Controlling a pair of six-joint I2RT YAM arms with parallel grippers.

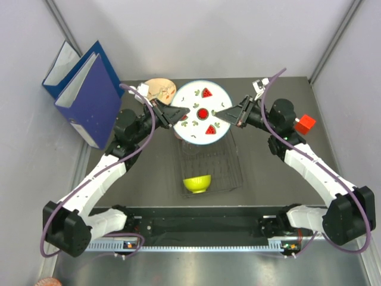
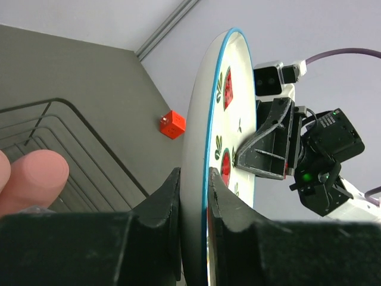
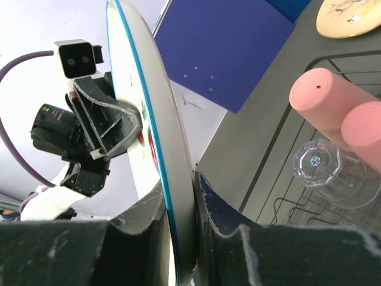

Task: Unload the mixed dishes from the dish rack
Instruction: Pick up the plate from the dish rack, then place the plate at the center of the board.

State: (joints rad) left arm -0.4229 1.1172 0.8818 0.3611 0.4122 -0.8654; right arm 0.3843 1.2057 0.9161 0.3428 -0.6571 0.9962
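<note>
The dish rack [image 1: 221, 170] held one lime-yellow bowl [image 1: 197, 183] at its near end. Two pink cups [image 3: 326, 98] were in the rack too, side by side. One clear glass [image 3: 326, 170] sat just beside them. From the top, the cups were mostly hidden under a plate.

That was the white plate with red fruit prints [image 1: 202, 101]. It was up in the air over the far end of the rack, with its picture side facing up. The left gripper [image 1: 183, 114] pinched its left rim, fingers tight on both sides. The right gripper [image 1: 221, 113] pinched its right rim the same way.

There were two plates in all. The other one, the tan patterned plate [image 1: 158, 89], lay on the table past the rack's far left corner. One small red cube [image 1: 305, 124] sat well off to the right of the rack. Two blue binders [image 1: 89, 95] stood well off to its left.
</note>
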